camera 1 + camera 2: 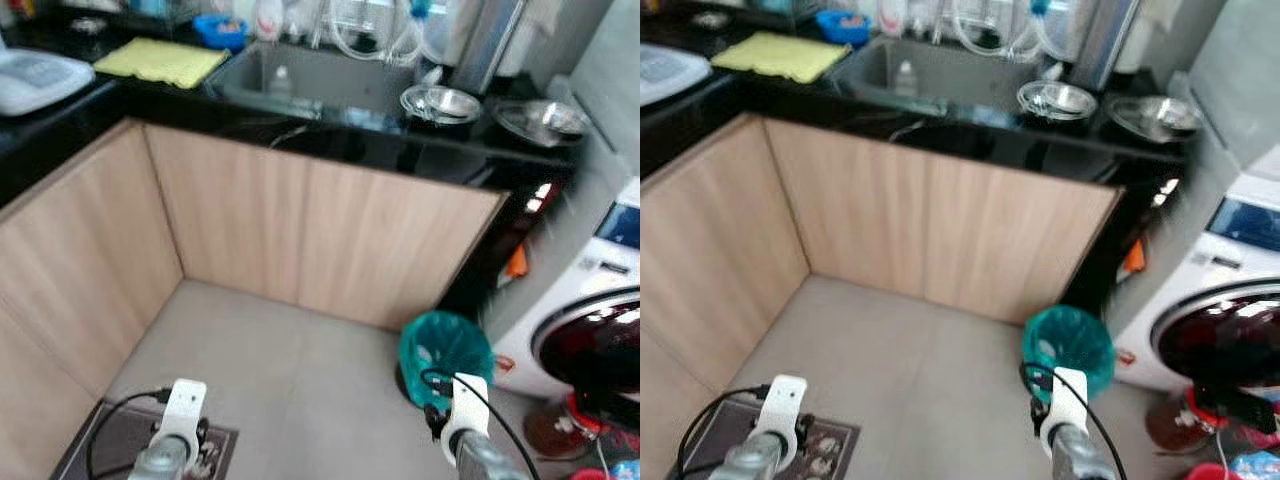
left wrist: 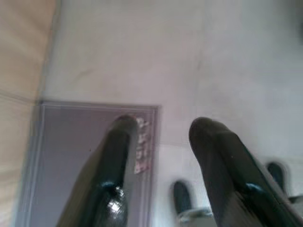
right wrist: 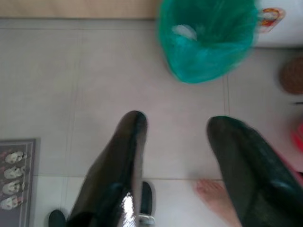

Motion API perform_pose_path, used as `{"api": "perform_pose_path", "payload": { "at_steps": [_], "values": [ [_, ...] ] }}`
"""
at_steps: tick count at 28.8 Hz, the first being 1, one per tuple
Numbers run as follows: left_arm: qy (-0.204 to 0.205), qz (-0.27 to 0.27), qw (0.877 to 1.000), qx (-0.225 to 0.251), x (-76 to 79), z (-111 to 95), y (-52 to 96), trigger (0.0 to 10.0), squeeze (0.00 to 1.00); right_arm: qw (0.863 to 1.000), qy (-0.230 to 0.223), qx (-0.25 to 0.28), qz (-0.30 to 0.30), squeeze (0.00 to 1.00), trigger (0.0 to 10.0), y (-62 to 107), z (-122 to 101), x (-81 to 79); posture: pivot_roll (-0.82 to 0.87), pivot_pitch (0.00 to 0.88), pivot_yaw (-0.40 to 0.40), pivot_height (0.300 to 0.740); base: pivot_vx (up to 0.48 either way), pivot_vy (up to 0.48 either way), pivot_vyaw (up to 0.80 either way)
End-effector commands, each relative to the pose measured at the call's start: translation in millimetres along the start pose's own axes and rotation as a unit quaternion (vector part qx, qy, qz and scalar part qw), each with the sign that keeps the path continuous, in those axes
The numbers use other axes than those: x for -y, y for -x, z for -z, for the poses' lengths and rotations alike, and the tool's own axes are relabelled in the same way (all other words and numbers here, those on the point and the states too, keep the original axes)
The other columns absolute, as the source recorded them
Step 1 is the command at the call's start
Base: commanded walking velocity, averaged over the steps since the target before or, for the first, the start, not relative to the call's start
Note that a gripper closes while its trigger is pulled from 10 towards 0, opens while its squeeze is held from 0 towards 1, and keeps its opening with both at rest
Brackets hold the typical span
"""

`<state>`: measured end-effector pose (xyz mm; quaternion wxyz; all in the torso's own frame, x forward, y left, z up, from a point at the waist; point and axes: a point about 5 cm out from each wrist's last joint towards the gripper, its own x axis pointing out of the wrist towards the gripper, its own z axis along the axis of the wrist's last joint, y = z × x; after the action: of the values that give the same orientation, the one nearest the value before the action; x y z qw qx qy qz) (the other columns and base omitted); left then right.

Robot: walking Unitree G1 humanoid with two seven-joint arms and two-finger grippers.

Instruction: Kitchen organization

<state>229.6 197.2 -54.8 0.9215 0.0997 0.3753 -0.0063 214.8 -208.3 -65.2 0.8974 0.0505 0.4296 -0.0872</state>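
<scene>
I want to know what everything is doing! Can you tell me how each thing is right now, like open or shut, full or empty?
Left gripper: open, holding nothing, above the floor mat.
Right gripper: open, holding nothing, above the tiled floor.
Green bin: upright on the floor, lined with a green bag, nearly empty.
Washing machine: door shut.
Sink: a bottle stands inside.
Two metal bowls: upright on the counter.
Yellow cloth: lying flat on the counter.

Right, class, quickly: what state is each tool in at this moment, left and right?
Left tool: open, holding nothing, hanging over the floor mat.
Right tool: open, holding nothing, above the tiled floor near the green-lined bin.
</scene>
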Motion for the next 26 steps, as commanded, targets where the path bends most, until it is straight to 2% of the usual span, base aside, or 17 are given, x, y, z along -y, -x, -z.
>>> {"api": "perform_pose_path", "payload": {
  "at_steps": [1, 26],
  "values": [
    [-0.007, 0.004, 1.000, -0.001, 0.9, 0.9, 0.2, 10.0, 0.00, 1.000, -0.001, 0.012, 0.003, 0.00, 10.0, -0.7, -7.8, 1.4, 0.13, 0.000, -0.117, 0.740, 0.390, 0.000, 0.00],
    [-0.009, 0.005, 1.000, -0.001, -0.2, -0.4, -0.1, 10.0, 0.00, 1.000, -0.003, 0.014, 0.004, 0.00, 10.0, -0.8, -8.9, 2.0, 0.12, 0.000, -0.117, 0.740, 0.393, 0.000, 0.00]
  ]
}}
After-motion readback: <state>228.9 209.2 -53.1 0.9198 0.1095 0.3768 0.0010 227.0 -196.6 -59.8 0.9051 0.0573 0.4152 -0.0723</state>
